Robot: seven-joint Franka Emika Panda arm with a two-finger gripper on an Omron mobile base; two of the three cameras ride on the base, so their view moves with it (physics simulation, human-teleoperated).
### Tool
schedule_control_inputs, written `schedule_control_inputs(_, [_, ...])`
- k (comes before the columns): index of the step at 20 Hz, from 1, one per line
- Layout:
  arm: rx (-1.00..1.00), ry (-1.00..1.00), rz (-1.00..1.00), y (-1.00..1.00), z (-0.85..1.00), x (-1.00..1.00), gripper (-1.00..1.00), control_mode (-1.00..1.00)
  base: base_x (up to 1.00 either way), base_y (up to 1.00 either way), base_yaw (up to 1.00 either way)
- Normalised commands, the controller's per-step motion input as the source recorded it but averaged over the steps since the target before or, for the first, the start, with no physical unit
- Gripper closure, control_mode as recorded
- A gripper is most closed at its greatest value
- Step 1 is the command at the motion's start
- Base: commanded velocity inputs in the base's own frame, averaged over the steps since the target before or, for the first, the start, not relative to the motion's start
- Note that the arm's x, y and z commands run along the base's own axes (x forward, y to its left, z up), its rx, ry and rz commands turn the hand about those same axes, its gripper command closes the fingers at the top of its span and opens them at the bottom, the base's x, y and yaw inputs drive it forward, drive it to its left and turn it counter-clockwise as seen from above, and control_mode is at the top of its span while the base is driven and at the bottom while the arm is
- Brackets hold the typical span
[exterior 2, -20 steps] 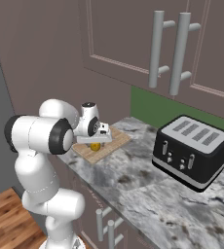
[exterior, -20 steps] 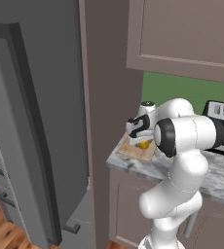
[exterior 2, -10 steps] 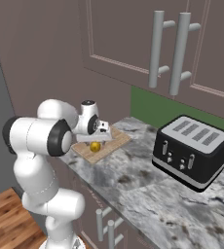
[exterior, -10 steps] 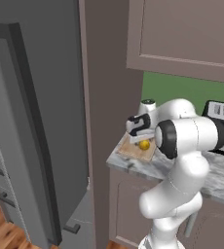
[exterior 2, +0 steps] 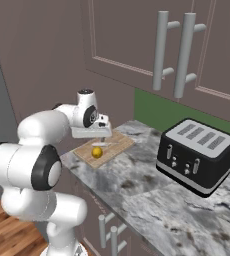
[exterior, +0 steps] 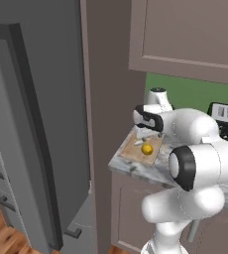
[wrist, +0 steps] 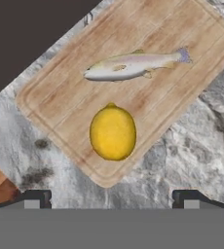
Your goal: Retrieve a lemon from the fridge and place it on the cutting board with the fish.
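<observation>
The white arm rises from its base, bends sharply at the dark-jointed elbow and reaches forward, its wrist turned downward. The gripper (wrist: 112, 199) points straight down, jaws spread wide and holding nothing; the two dark finger tips (wrist: 36, 198) stand far apart in the hand view.

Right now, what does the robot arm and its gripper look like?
The arm has rounded, glossy white segments with dark rings at the joints. The gripper ends in two small dark, square finger tips. No cables or markings are visible.
</observation>
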Motion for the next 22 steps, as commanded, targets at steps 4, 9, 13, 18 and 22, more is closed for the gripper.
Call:
schedule_control_inputs(4, [0.05,0.0,-0.01,0.0,0.24,-1.0,-1.0,-1.0,0.0,0.0,0.0])
schedule_control_inputs(9, [0.03,0.0,-0.1,0.0,0.44,-1.0,-1.0,-1.0,0.0,0.0,0.0])
schedule_control_inputs(13, [0.0,0.0,-0.15,0.0,0.75,-1.0,-1.0,-1.0,0.0,0.0,0.0])
schedule_control_inputs(18, [0.0,0.0,-0.15,0.0,0.65,-0.81,-1.0,-1.0,0.0,0.0,0.0])
schedule_control_inputs(22, [0.0,0.0,-0.15,0.0,0.49,-0.68,-1.0,-1.0,0.0,0.0,0.0])
